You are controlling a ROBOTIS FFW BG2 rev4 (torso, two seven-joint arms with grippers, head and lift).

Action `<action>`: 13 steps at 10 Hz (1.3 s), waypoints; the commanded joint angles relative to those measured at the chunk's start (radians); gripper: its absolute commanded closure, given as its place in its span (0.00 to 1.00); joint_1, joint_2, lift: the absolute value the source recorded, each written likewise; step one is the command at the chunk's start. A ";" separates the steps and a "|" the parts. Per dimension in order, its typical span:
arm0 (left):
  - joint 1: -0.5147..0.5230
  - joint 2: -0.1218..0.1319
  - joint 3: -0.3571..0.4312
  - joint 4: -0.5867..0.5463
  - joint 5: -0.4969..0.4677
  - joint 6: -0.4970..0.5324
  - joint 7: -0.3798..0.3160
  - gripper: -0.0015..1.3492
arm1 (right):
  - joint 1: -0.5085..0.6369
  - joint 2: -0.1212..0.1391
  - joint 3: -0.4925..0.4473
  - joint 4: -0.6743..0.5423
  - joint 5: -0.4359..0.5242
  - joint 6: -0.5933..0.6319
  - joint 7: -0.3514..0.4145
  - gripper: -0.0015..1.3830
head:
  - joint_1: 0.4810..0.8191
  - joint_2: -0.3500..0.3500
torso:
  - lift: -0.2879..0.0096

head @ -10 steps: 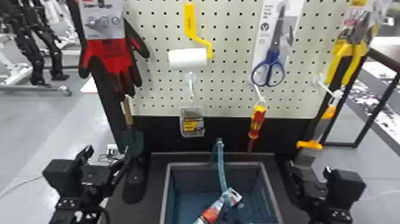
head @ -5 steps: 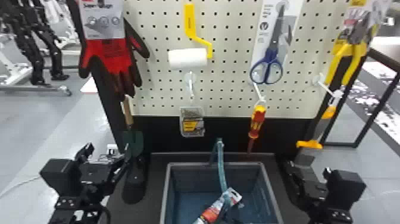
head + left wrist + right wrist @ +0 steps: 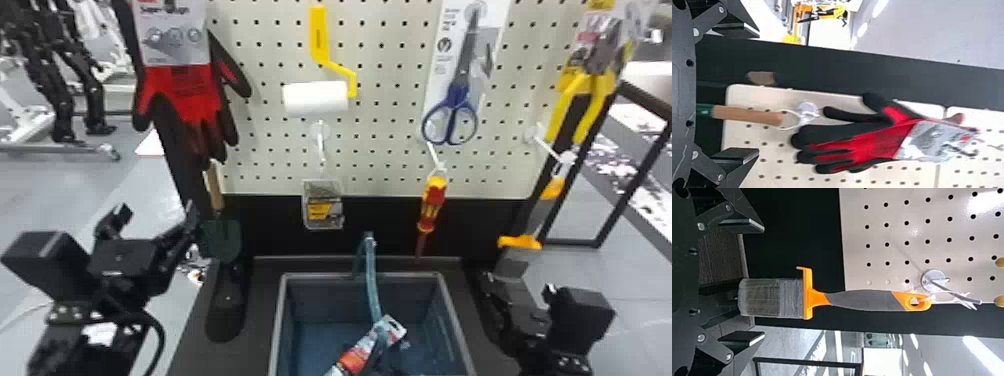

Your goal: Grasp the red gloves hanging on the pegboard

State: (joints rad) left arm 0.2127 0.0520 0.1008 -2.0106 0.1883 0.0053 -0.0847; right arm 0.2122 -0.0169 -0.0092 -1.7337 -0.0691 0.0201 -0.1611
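Note:
The red gloves, red with black fingers and a grey card label, hang fingers-down at the pegboard's upper left corner. My left gripper is open, low at the left, well below the gloves and a little to their left. In the left wrist view the gloves lie ahead of my open left gripper, far beyond its fingers, with the trowel's wooden handle between them. My right gripper sits low at the right, open and facing an orange-handled brush.
A wooden-handled green trowel hangs right under the gloves. Along the board hang a paint roller, blue scissors, a screwdriver, a screw box and yellow pliers. A grey bin stands below, holding a packaged tool.
My left arm has risen and shifted a little to the left, its gripper still open. The right arm and the gloves have not moved.

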 commanded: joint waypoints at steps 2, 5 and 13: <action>-0.003 -0.020 0.036 -0.109 0.051 0.082 0.005 0.18 | 0.001 0.000 0.000 0.003 -0.001 0.001 0.000 0.23 | 0.20 0.50 | 0.63; -0.059 0.017 0.111 -0.234 0.117 0.291 -0.004 0.18 | 0.001 0.000 0.000 0.003 -0.001 0.001 0.000 0.23 | 0.20 0.50 | 0.63; -0.358 0.126 0.227 -0.286 0.244 0.558 -0.231 0.18 | -0.001 0.000 0.002 0.008 -0.001 0.001 0.002 0.23 | 0.20 0.50 | 0.63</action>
State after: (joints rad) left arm -0.1301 0.1780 0.3095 -2.2962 0.4110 0.5496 -0.3141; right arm 0.2123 -0.0169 -0.0090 -1.7268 -0.0691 0.0214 -0.1596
